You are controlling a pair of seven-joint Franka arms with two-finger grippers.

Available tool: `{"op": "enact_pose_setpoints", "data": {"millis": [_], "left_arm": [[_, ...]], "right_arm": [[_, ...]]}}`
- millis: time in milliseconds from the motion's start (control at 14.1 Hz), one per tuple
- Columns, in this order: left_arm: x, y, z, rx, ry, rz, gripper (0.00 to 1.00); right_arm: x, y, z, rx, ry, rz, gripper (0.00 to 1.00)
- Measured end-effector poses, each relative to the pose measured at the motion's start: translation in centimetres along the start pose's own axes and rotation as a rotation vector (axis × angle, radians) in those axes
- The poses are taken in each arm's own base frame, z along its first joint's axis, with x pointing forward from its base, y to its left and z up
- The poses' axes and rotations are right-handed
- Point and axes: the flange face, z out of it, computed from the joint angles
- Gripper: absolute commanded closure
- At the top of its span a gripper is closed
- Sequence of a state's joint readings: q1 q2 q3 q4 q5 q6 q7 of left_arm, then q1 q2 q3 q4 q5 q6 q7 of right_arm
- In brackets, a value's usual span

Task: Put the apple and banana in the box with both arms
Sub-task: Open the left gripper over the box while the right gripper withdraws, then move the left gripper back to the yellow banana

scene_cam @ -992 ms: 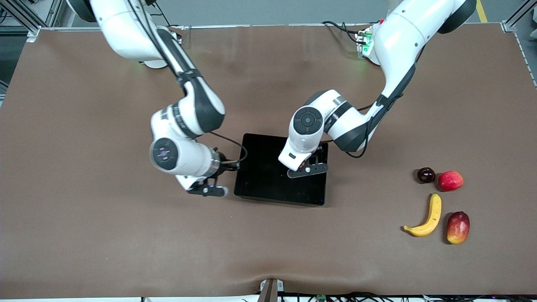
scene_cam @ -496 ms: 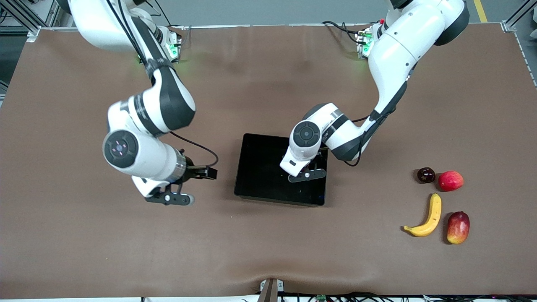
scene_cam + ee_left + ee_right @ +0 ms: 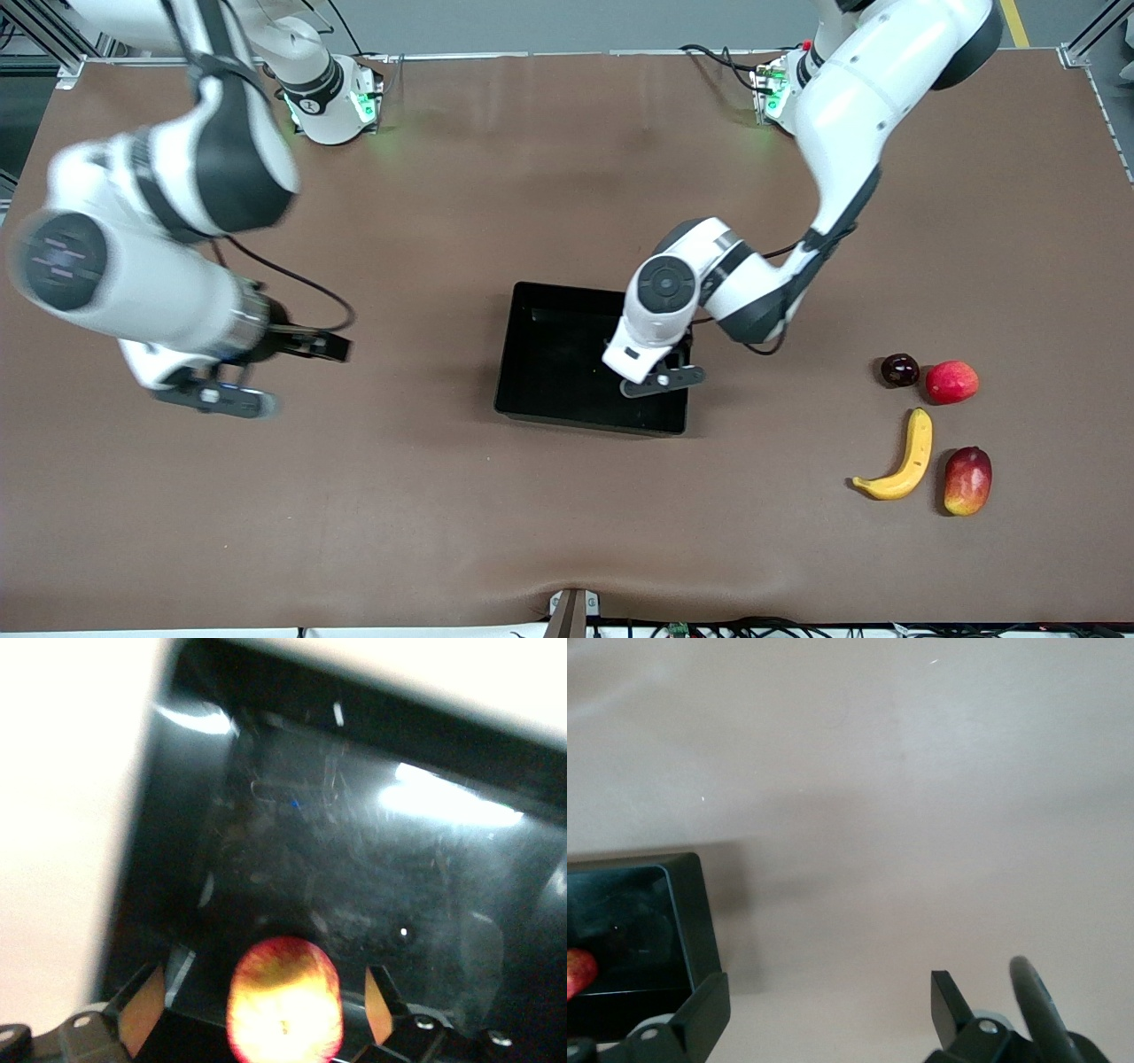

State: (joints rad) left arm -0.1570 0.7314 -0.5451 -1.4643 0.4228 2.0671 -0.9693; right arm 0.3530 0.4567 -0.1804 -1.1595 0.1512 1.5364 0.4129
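The black box (image 3: 549,363) lies mid-table. My left gripper (image 3: 660,374) hangs low over the end of it toward the left arm, open. In the left wrist view the red-yellow apple (image 3: 285,999) sits inside the box (image 3: 354,859) between the orange pads (image 3: 379,1005), with a gap on each side. From the front the left hand hides the apple. The right wrist view shows a red sliver of the apple (image 3: 576,973) inside the box (image 3: 691,912). The yellow banana (image 3: 899,456) lies on the mat toward the left arm's end. My right gripper (image 3: 213,396) (image 3: 824,1010) is open and empty over bare mat.
Beside the banana lie a red-yellow mango (image 3: 967,479), a pinkish-red round fruit (image 3: 951,382) and a small dark round fruit (image 3: 899,369). The right arm's elbow stands high over the mat at its own end of the table.
My left gripper has opened and let go of the apple in the box. The right arm has swung away from the box toward its own end of the table.
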Motion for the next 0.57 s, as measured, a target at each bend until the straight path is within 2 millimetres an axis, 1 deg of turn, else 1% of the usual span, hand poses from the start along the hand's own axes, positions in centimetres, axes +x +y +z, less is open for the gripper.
{"op": "enact_pose_setpoints", "data": {"millis": [71, 142, 213, 283, 354, 425, 567], "left_arm": [[1.4, -1.7, -2.8, -0.001, 0.026, 0.022, 0.00], [2.9, -3.8, -5.4, -0.005, 0.044, 0.047, 0.00], [4.4, -6.2, -7.4, -0.006, 0.060, 0.076, 0.00], [5.9, -8.7, -8.6, -0.002, 0.073, 0.109, 0.00], [7.5, -11.4, -9.1, 0.006, 0.078, 0.151, 0.00], [9.1, -14.2, -9.0, 0.013, 0.075, 0.191, 0.00], [11.9, -20.1, -7.7, 0.026, 0.053, 0.266, 0.00]], "right_arm": [[-0.3, 1.3, -1.0, 0.009, 0.005, 0.015, 0.00], [-0.6, 2.5, -1.7, 0.016, 0.006, 0.017, 0.00], [-0.8, 3.8, -2.0, 0.023, 0.008, 0.002, 0.00], [-0.9, 5.3, -2.2, 0.030, 0.010, -0.016, 0.00], [-1.0, 7.2, -2.3, 0.037, 0.010, -0.025, 0.00], [-1.1, 9.1, -2.5, 0.043, 0.010, -0.029, 0.00], [-1.1, 13.1, -3.2, 0.057, 0.020, -0.058, 0.00]]}}
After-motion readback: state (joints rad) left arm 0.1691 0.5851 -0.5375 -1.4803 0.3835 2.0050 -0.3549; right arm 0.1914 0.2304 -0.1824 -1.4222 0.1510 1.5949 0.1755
